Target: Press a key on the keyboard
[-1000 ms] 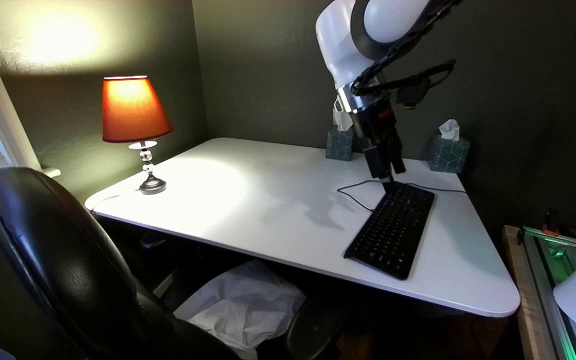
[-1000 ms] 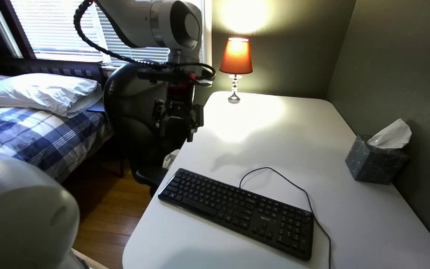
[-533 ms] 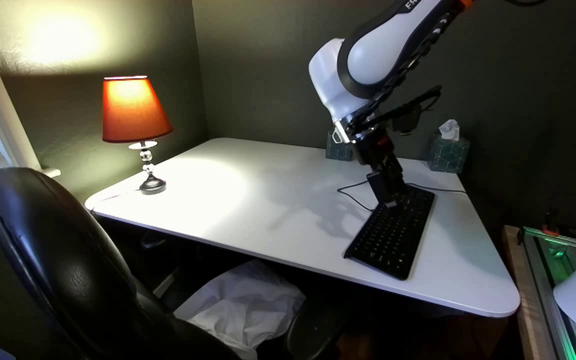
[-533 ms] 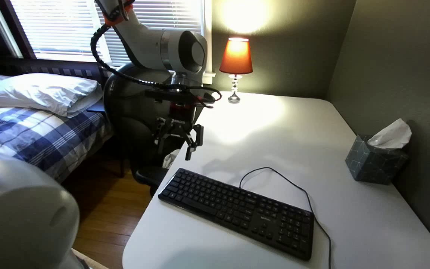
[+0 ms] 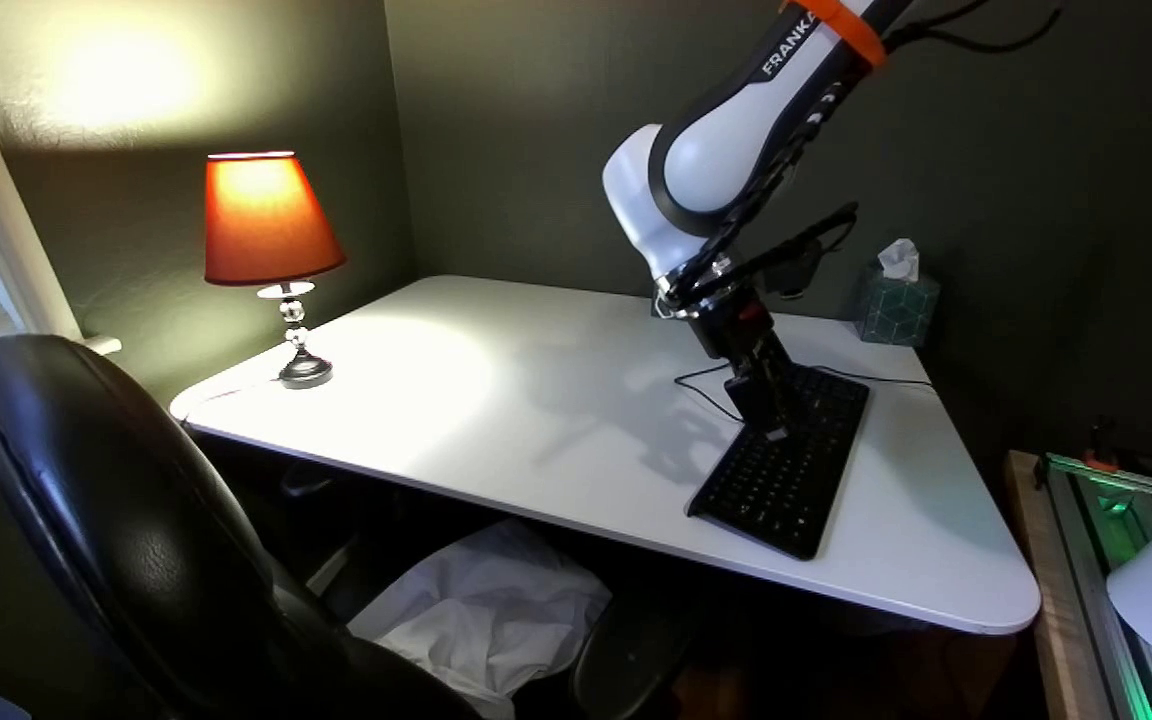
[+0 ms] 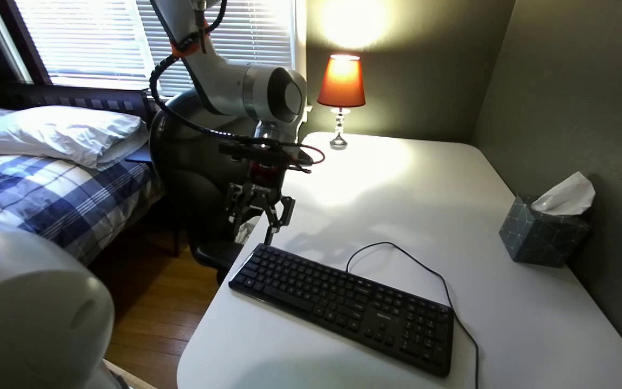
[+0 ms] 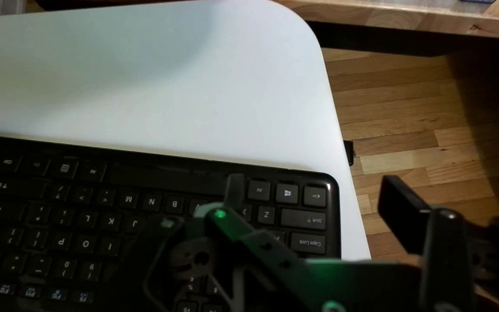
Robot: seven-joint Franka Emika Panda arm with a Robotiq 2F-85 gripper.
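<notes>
The black keyboard lies flat on the white desk, with its thin dark cable behind it. It shows whole in an exterior view and partly in the wrist view. My gripper is open and empty, pointing down near the keyboard's Ctrl-key end. In the wrist view the gripper has one finger in front of the letter keys beside Alt, hiding some keys. Its other finger is beyond the desk edge, over the floor. The gripper overlaps the keyboard in an exterior view. I cannot tell whether it touches.
The white desk has a rounded edge near the keyboard's end. A lit orange lamp stands at a far corner. A tissue box stands by the wall. A black chair stands beside the desk.
My gripper has moved down, closer to the desk and to the keyboard's Ctrl-key end. It stays open. The keyboard has not moved.
</notes>
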